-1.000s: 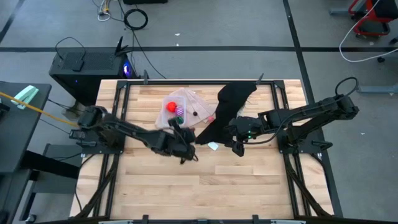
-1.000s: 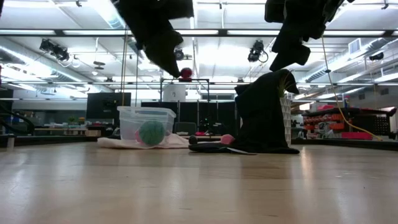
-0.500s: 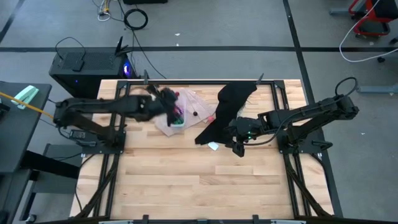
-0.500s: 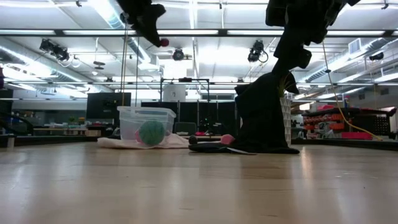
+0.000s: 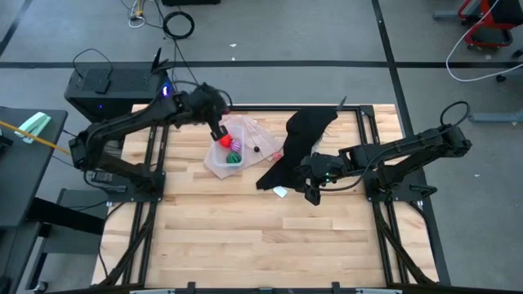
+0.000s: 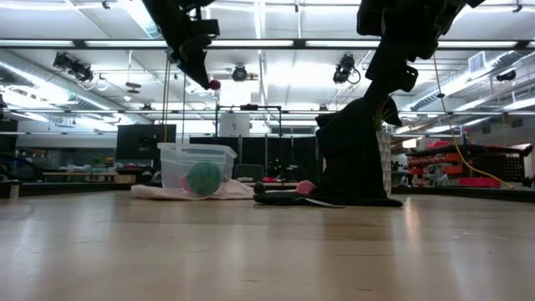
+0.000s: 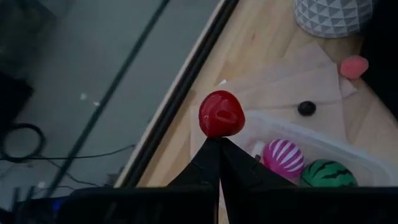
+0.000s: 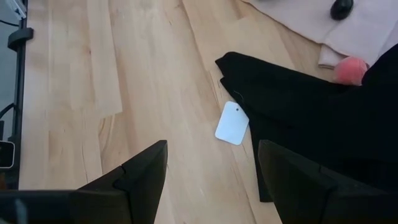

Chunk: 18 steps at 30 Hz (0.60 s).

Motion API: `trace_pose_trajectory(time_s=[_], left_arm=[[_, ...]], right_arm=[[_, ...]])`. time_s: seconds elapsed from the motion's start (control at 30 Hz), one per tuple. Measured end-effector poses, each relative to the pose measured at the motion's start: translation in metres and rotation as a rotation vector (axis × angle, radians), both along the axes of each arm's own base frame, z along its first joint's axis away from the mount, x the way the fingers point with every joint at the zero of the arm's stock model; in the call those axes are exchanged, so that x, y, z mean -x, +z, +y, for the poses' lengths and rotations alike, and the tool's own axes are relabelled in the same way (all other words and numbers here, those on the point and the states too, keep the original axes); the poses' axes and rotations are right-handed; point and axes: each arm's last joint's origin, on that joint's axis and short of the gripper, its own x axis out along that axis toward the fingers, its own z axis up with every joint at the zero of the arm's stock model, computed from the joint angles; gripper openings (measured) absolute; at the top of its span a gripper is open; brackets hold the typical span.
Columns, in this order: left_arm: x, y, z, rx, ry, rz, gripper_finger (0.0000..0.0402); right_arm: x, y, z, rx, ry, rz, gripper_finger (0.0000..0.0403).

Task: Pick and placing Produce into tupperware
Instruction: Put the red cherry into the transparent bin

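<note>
My left gripper (image 7: 219, 140) hangs above the far left part of the light wooden table (image 5: 270, 237), and its two dark fingers are pressed together on a small glossy red toy fruit (image 7: 221, 114) that sits at their tips, lifted in the air. In the high view this red piece (image 5: 223, 140) is over the far edge of the clear shallow rounded plastic container (image 5: 214, 161), and in the low view it shows as a small red dot (image 6: 215, 84) high above the clear tub (image 6: 196, 168). Inside the container I can see three pieces – a red one, a magenta ball with white stripes (image 7: 283, 158) and a green striped toy watermelon (image 7: 323, 174), and they touch or almost touch each other. The container rests on flat pale translucent sheets (image 7: 311, 84), and on these sheets, outside the container, lies one tiny dark round fruit (image 7: 306, 108). A small pink rounded piece (image 7: 354, 66) lies at the corner of the sheets, just beside the crumpled black cloth (image 5: 298, 143). My right gripper (image 8: 211, 165) hovers low over the table near the front edge of this cloth, with its fingers spread apart and nothing between them – below it a small white tag (image 8: 232, 123) lies on the wood, touching the cloth's edge.
</note>
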Motion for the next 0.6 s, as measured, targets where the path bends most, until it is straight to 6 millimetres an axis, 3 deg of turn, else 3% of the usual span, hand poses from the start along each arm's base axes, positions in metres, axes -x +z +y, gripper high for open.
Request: trace_pose_trajectory(time_s=[0.23,0.4,0.6], left_arm=[[-0.009,-0.026,0.019,0.124,-0.07,0.085,0.0004],[-0.016,-0.057,0.014,0.235,-0.168,0.3,0.0003],[-0.03,-0.073,0.004,0.257,-0.282,0.381,0.0003]], right_arm=[[0.0,0.0,0.0,-0.001,-0.001,0.0,0.0258],[0.0,0.0,0.0,-0.012,-0.014,0.0,0.0258],[0.0,0.0,0.0,-0.01,-0.018,-0.001,0.0258]])
